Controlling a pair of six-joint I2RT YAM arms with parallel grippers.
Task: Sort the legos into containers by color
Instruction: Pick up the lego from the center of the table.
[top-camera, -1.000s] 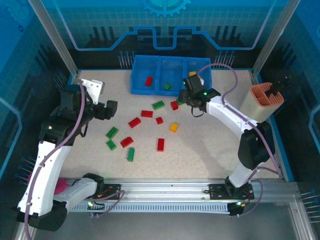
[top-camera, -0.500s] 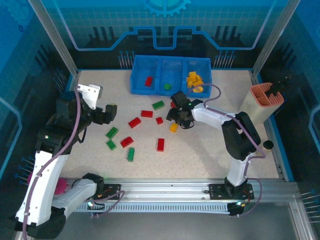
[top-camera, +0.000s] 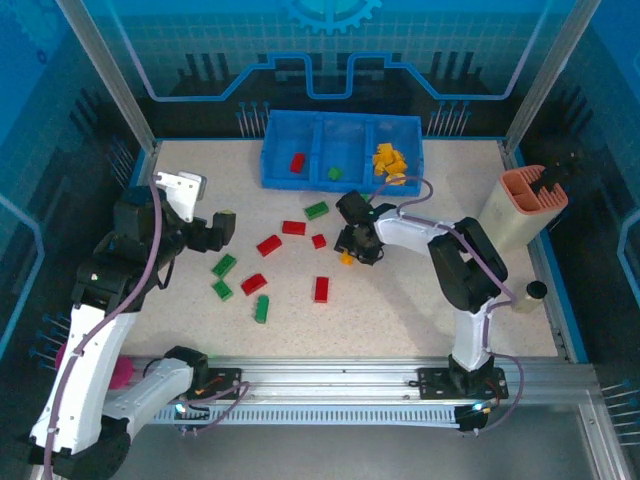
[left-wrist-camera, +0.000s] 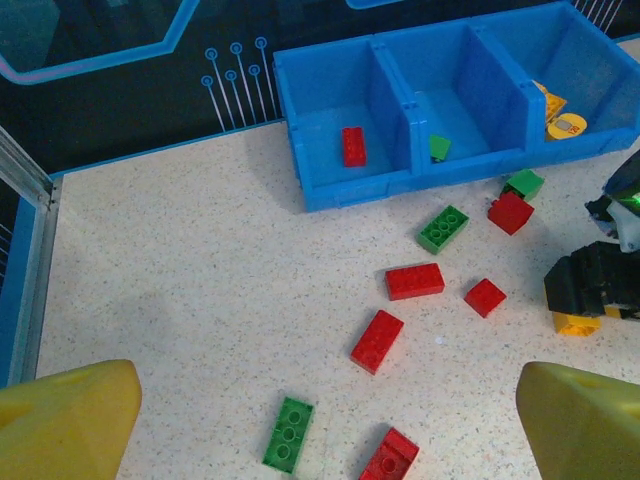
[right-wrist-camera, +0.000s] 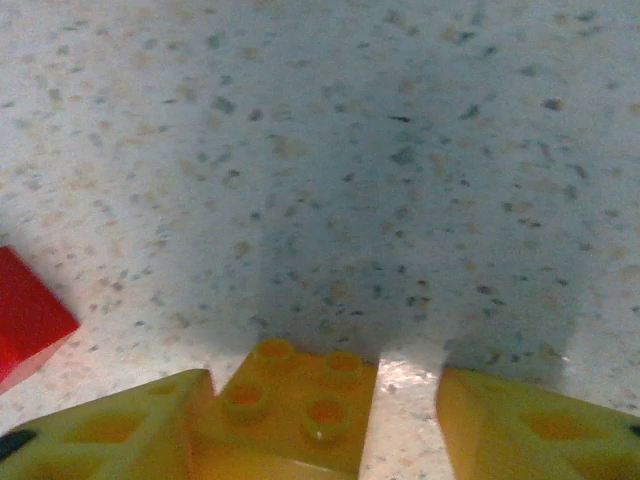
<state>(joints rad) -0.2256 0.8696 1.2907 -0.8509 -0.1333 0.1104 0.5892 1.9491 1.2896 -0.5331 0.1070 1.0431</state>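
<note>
Status: right fingers are down on the tabletop, straddling an orange-yellow lego. One finger touches it and the other shows a gap, so we read no grip yet. Left fingers hang wide apart and empty, clear of the pick. We'd send this lego to the right compartment, which holds the yellows. Small red lego sits near. Another red lego lies toward the tray, so we'd lift first.

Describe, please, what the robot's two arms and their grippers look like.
The left arm and right arm have white links, black joints and a mauve cable looped alongside. The left gripper and right gripper each have a black body and two yellow, wedge-shaped fingers.
</note>
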